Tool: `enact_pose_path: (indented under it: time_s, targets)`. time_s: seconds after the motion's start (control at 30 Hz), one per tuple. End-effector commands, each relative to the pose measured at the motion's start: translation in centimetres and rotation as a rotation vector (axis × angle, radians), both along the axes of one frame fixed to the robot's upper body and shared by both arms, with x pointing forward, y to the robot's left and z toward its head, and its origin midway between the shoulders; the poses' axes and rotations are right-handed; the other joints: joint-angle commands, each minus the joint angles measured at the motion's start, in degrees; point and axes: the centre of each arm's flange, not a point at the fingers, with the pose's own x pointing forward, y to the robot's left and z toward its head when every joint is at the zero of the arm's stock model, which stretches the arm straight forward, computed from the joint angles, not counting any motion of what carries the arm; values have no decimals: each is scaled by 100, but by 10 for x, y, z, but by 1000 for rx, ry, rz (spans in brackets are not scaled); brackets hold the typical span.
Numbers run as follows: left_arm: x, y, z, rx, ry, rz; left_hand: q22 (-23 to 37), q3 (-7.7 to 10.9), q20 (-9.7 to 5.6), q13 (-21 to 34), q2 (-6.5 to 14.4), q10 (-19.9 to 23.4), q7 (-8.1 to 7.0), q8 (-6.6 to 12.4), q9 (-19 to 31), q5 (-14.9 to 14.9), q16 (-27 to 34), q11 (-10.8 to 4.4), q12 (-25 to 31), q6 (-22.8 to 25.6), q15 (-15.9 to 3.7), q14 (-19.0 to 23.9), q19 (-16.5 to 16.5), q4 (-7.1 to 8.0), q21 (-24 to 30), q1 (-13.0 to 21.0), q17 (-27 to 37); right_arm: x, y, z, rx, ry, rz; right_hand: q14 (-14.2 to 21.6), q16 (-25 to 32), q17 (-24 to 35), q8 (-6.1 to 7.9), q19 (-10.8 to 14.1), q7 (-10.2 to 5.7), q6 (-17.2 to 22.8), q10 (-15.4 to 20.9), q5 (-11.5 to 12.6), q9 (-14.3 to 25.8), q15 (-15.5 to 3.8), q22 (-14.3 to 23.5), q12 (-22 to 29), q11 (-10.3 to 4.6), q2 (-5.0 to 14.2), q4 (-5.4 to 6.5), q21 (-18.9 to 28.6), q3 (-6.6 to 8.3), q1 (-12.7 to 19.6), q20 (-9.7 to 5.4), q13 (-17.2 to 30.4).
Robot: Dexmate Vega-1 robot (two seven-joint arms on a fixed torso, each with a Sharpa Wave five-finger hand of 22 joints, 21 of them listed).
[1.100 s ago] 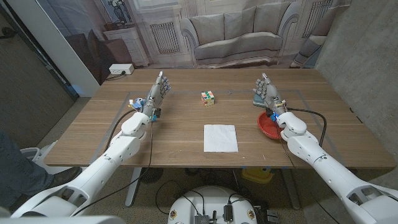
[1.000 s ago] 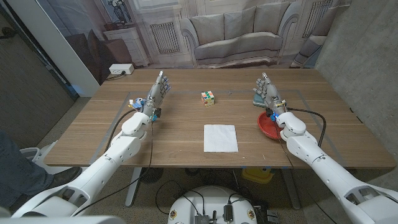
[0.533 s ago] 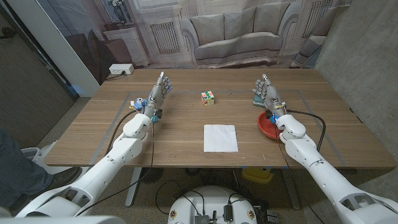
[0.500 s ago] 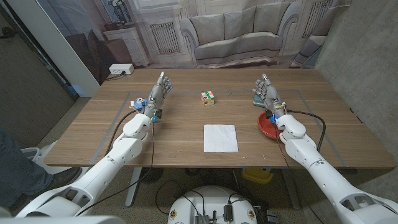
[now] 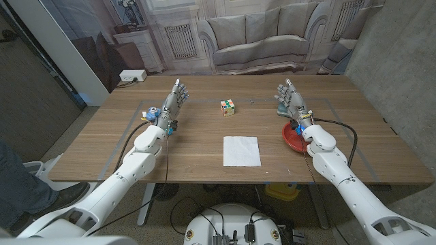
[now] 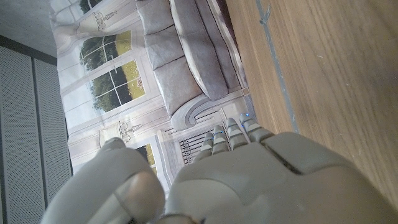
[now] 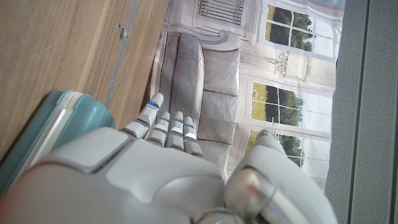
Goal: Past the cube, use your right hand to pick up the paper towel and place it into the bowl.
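Observation:
A white paper towel (image 5: pixel 242 150) lies flat on the wooden table (image 5: pixel 204 160) near its front edge, in the middle. Beyond it sits a multicoloured cube (image 5: pixel 227 107). The red bowl (image 5: pixel 293 139) stands at the right, partly hidden by my right wrist. My right hand (image 5: pixel 289 101) is raised above the far side of the bowl, fingers straight and apart, holding nothing; the right wrist view shows its palm side. My left hand (image 5: pixel 174 102) stands at the left with fingers extended and empty, its palm side seen in the left wrist view.
A flat teal object (image 7: pixel 50 134) lies on the table beneath my right hand. A white box (image 5: pixel 132 75) sits on the table's far left corner. A person's leg (image 5: pixel 20 184) is at the left edge. Grey tape lines mark the tabletop.
My right hand has shifted slightly left and farther out over the table. The left forearm has edged a little; the paper towel, cube and bowl are unmoved.

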Motion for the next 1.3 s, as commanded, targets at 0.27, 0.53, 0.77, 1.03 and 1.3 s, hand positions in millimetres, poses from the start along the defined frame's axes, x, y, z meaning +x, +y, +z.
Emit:
enact_pose_path:
  time_s: [0.27, 0.53, 0.77, 1.03, 1.3]
  targets:
    - [-10, 1, -3, -14, -6, -19, 22, 2, -91, 0, 64, 72, 50, 67, 9, 64, 67, 45, 66, 84, 29, 111, 136, -53, 66, 39, 16, -22, 12, -2, -49, -71, 48, 76, 22, 14, 27, 57, -29, 93, 71, 40, 8, -9, 34, 45, 7, 12, -41, -29, 32, 29, -174, 9]
    - [-10, -2, -1, -14, -9, -31, 21, 5, -89, -7, 85, 81, 43, 73, 8, 73, 66, 40, 67, 108, 16, 127, 152, -63, 68, 56, 15, -30, 10, -3, -53, -106, 39, 87, 17, 15, 27, 73, -38, 112, 98, 37, 8, -10, 35, 51, -5, 17, -44, -49, 29, 31, -166, 9]
    - [-12, -3, 0, -14, -12, -30, 21, 8, -81, -13, 108, 110, 40, 73, 8, 80, 66, 32, 76, 121, 12, 149, 168, -72, 69, 73, 15, -39, 11, -4, -59, -125, 53, 103, 13, 14, 21, 96, -39, 114, 109, 35, 8, -17, 36, 50, -7, 25, -52, -66, 30, 41, -172, 9]
    - [-14, -2, -2, -16, -6, -27, 20, 8, -68, -18, 126, 129, 37, 80, 8, 86, 65, 25, 80, 150, 5, 167, 169, -80, 65, 86, 15, -48, 12, -7, -69, -151, 62, 116, 7, 14, 19, 111, -45, 130, 116, 33, 9, -11, 37, 46, -10, 35, -61, -92, 32, 54, -167, 10]
    - [-15, -3, -3, -22, -7, -34, 20, 5, -52, -23, 141, 161, 37, 81, 8, 91, 68, 31, 88, 166, 14, 196, 177, -88, 64, 98, 15, -53, 14, -6, -85, -170, 64, 129, 3, 14, 16, 124, -51, 139, 126, 30, 9, 4, 37, 45, -7, 37, -68, -113, 30, 60, -166, 10]
